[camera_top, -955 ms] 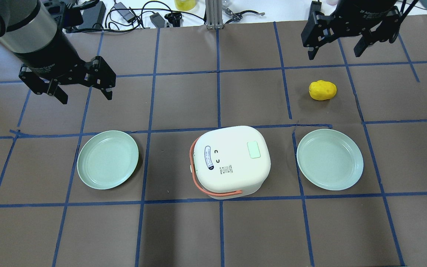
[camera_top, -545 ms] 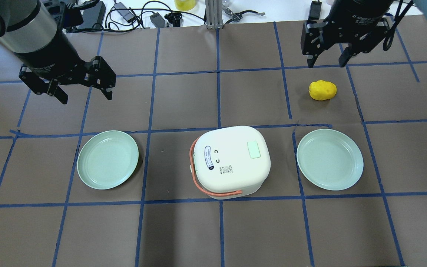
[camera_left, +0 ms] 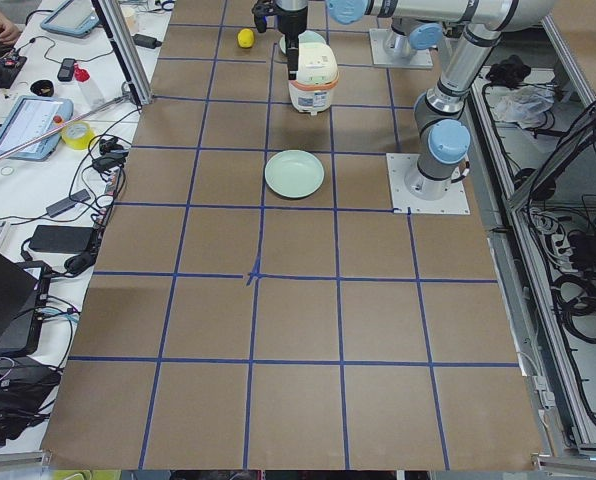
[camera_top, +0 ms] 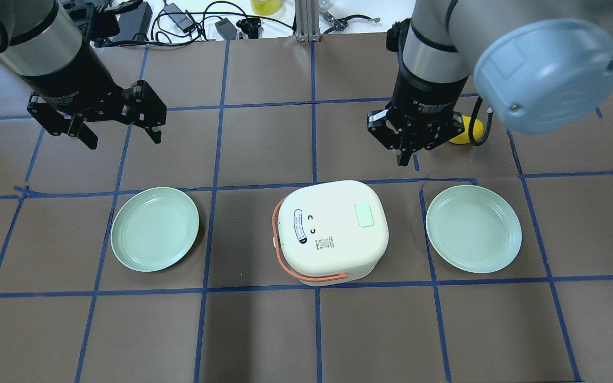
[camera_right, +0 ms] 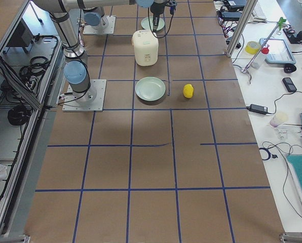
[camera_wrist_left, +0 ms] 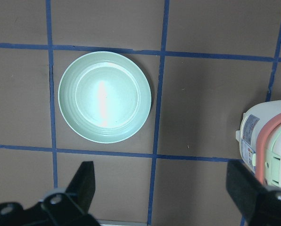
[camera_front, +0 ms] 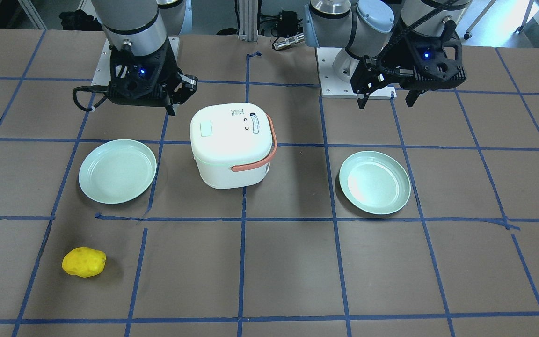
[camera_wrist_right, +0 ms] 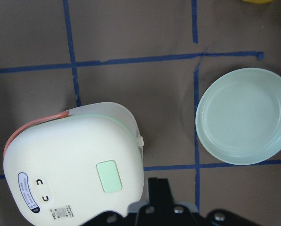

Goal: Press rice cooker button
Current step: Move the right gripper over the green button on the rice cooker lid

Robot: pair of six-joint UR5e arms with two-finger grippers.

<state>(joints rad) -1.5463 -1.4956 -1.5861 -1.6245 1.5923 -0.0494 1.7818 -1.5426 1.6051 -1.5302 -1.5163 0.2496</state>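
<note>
Rice cooker point(camera_top: 332, 231) is set near the middle of the worktop point(camera_top: 264, 340); the right tool point(camera_top: 405, 158), closed together, is held near it; the left tool point(camera_top: 124, 139) is spread apart.

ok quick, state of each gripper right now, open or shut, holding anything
Left gripper: open, fingers wide apart, holding nothing.
Right gripper: shut, fingers pressed together, holding nothing.

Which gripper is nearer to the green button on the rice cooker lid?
Right. The right gripper hovers just beyond the button; the left gripper hangs far off, beyond the left plate.
</note>
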